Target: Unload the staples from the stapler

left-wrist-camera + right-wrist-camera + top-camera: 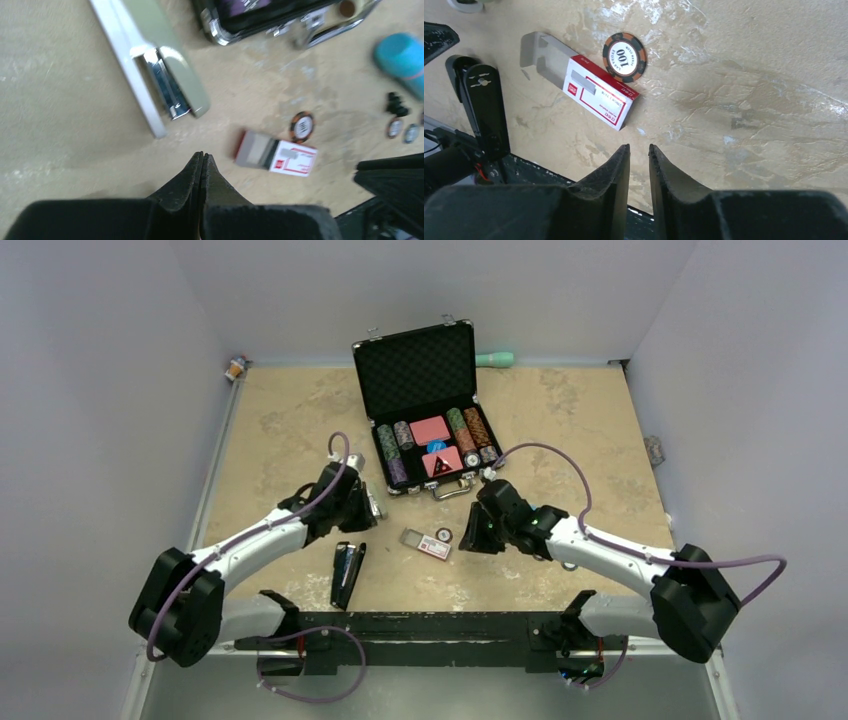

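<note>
A silver stapler [160,65] lies on the table with its top closed and the metal magazine showing; I cannot make out staples in it. My left gripper [202,156] is shut and empty, just short of the stapler's front end. In the top view the stapler [372,502] sits right beside the left gripper [358,512]. A second, black stapler [347,575] lies near the front edge. My right gripper [638,148] hovers over bare table with a narrow gap between its fingers and nothing in it.
A red-and-white staple box [589,92], slid half open, lies between the arms next to a poker chip [624,56]. An open black chip case [425,410] stands behind. A teal cylinder [400,60] and small loose bits lie to the right.
</note>
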Robot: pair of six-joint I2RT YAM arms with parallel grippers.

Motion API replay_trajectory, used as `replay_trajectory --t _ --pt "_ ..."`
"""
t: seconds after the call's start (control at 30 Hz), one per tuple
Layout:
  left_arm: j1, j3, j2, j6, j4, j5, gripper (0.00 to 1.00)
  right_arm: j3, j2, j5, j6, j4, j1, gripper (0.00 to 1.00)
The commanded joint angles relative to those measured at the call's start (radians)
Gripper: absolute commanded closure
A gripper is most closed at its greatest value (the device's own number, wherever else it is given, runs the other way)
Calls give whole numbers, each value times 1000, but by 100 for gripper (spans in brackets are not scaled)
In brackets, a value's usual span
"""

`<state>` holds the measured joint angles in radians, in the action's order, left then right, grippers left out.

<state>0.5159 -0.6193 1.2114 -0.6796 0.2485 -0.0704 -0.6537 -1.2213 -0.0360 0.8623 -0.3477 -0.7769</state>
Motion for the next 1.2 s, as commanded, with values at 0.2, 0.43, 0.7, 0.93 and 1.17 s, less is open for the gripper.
replay_trajectory --t 0.2,0.43,0.7,0.93,1.17 --pt "67 -62 102 82 33 89 100 -1 -45 33 30 29 -32 91" --pt "86 -87 169 99 8 88 100 -22 -124 49 41 34 -57 100" --pt "109 -123 250 112 -17 78 100 -45 -177 63 36 54 -66 100" --pt "128 -143 295 111 -36 40 100 -72 -232 69 24 70 -68 100" --pt "146 -160 328 106 -45 20 100 -89 -262 77 11 78 -67 100"
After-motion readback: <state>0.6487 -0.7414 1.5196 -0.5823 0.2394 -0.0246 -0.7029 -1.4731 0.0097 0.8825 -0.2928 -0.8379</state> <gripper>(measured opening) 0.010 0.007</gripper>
